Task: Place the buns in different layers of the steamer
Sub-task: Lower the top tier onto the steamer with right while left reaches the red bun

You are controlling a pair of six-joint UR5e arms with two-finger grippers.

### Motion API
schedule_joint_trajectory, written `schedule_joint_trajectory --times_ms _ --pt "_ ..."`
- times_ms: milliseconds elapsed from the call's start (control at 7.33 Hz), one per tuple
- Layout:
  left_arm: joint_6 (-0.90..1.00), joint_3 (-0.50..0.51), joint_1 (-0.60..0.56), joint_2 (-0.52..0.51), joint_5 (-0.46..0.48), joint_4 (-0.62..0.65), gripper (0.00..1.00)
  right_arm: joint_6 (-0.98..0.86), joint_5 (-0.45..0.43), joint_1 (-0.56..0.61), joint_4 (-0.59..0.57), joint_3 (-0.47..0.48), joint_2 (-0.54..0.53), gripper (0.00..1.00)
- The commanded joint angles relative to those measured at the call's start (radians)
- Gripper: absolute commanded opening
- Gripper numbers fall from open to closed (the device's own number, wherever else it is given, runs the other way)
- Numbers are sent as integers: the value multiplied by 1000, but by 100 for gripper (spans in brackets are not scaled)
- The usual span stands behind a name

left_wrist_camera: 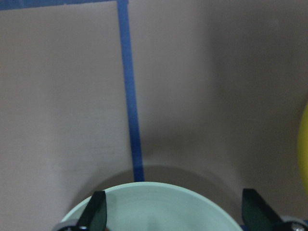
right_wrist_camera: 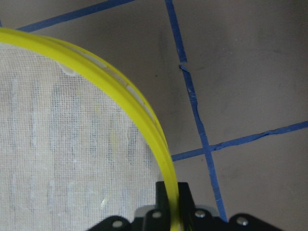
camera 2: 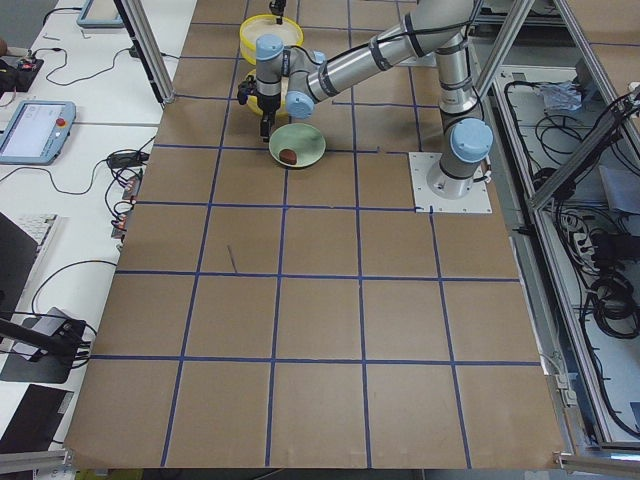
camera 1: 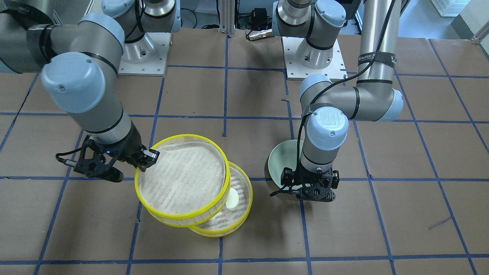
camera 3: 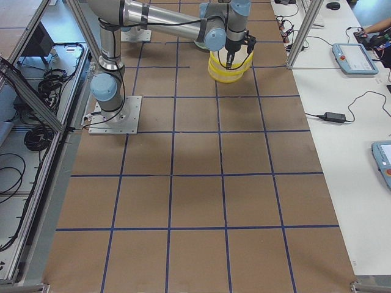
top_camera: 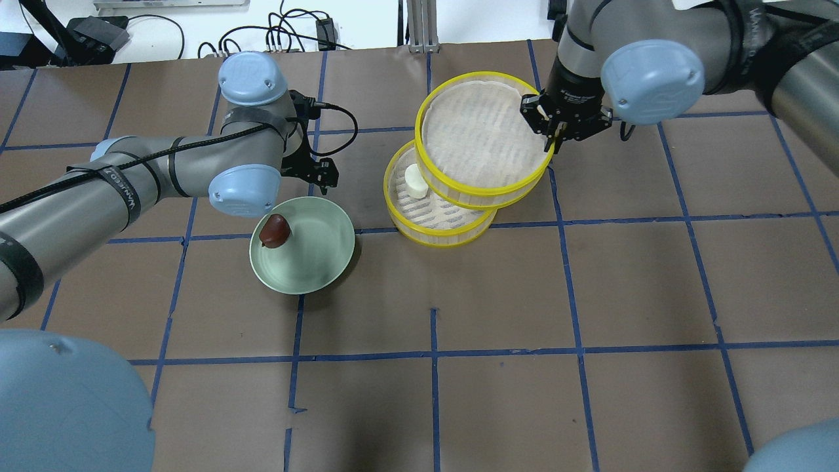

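My right gripper (top_camera: 549, 131) is shut on the yellow rim of the upper steamer tray (top_camera: 482, 134) and holds it tilted and offset over the lower steamer tray (top_camera: 439, 219). The right wrist view shows the rim (right_wrist_camera: 166, 168) pinched between the jaws. The white bun (top_camera: 415, 181) lies in the lower tray, in the part left uncovered. The reddish-brown bun (top_camera: 274, 230) lies on the pale green plate (top_camera: 308, 262). My left gripper (top_camera: 321, 174) is open and empty, well above the plate's far edge (left_wrist_camera: 154, 199).
The brown table (top_camera: 498, 295) carries a grid of blue tape. The two trays stand just to the right of the plate in the overhead view. Cables and arm bases sit along the table's far and near edges.
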Motion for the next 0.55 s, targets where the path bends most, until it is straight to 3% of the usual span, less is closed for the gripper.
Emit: schedule_joint_trajectory --times_ms 0,409 --pt "47 -18 17 1 42 -1 100 47 -8 39 -36 24 29 2" --pt "42 -80 66 19 32 3 100 87 -36 68 -63 25 64 2"
